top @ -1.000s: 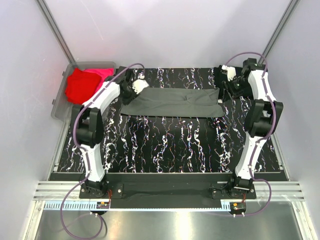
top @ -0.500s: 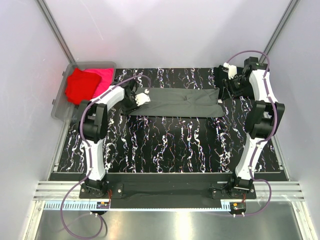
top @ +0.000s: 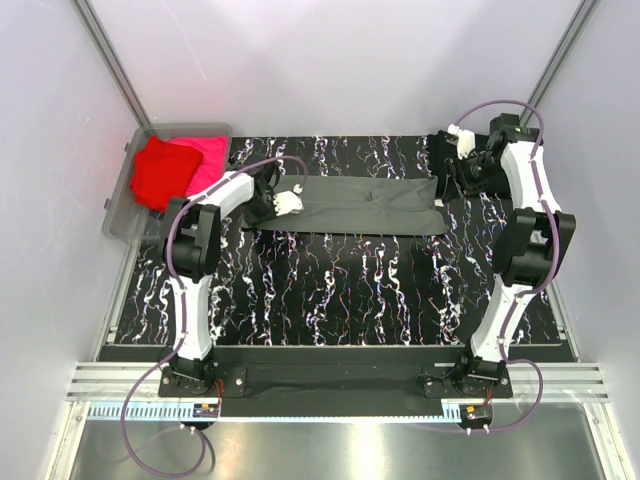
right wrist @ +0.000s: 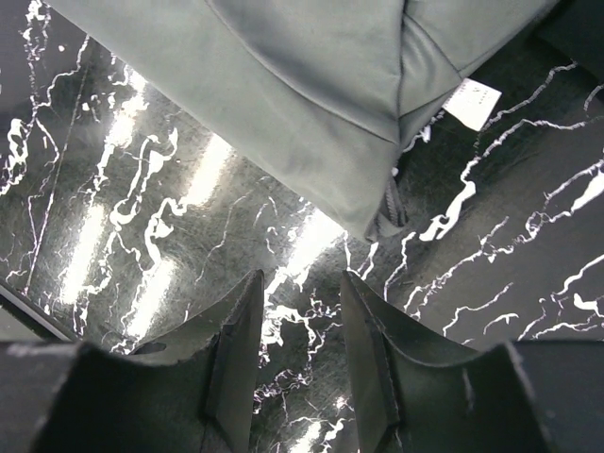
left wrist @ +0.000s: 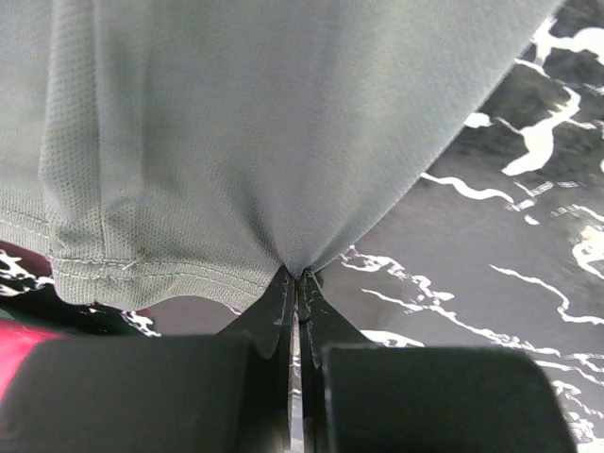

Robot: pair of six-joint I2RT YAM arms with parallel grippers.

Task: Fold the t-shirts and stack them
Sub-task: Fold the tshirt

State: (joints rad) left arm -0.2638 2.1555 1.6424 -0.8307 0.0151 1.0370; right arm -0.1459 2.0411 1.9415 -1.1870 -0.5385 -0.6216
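Dark grey t-shirt [top: 350,205] lies as a long folded band across the far half of the black marbled table [top: 330,300], between my two arms. At its left end, the left gripper [top: 288,203] has its fingers pressed together on a small pinch of the grey cloth, just beside the stitched hem; the left wrist view shows the fabric puckering into the closed tips [left wrist: 297,278]. At the right end, the right gripper [right wrist: 300,278] hangs with its fingers spread and holding nothing, just off the band's corner, near a white label [right wrist: 472,102]. A red t-shirt [top: 160,172] and a pink t-shirt [top: 208,160] sit in a clear bin [top: 118,205] off the table's far left corner. I judge the step in hand to be taking both ends for the next fold. To do it well, I would bring the right fingers onto the corner and catch every layer, not only the top one. My left pinch looks shallow, so I would lift both ends slowly and level, keeping the band lightly taut.
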